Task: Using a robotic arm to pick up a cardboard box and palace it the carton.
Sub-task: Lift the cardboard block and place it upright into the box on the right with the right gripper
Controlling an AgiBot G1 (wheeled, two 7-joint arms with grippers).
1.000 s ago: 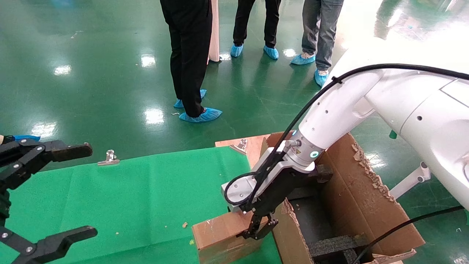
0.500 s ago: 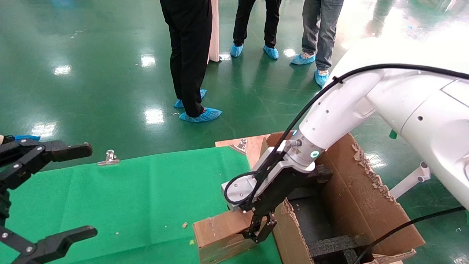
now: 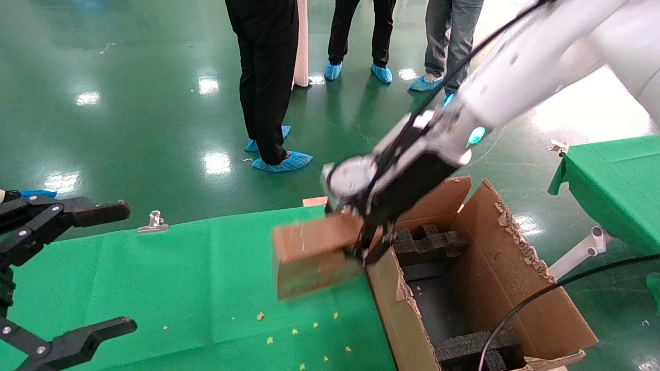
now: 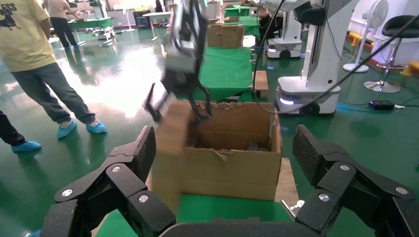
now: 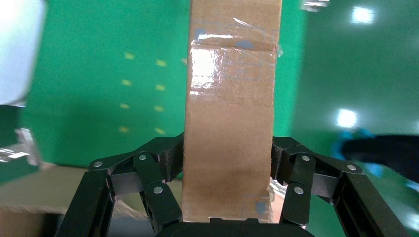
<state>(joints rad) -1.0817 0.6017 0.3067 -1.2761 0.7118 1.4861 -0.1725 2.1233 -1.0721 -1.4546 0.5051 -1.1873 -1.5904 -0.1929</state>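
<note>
Up over the green-clothed table (image 3: 180,278), just beside the carton (image 3: 515,288), my right gripper (image 5: 227,163) is clamped on the cardboard box (image 3: 309,255), pads squeezing its two broad faces near one end. Looks light and stiff, but that shiny tape could be slick, so I'd grip bare cardboard. My left gripper (image 3: 62,273) hangs open, parked. Glossy green floor (image 3: 129,103), people (image 3: 265,77) standing around nearby.

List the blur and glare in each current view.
Head view: the right tool and cardboard box are motion-smeared; lamp glare dots the floor. Left wrist view: the box is smeared, the left tool sharp. Right wrist view: tape glares; background is soft.
</note>
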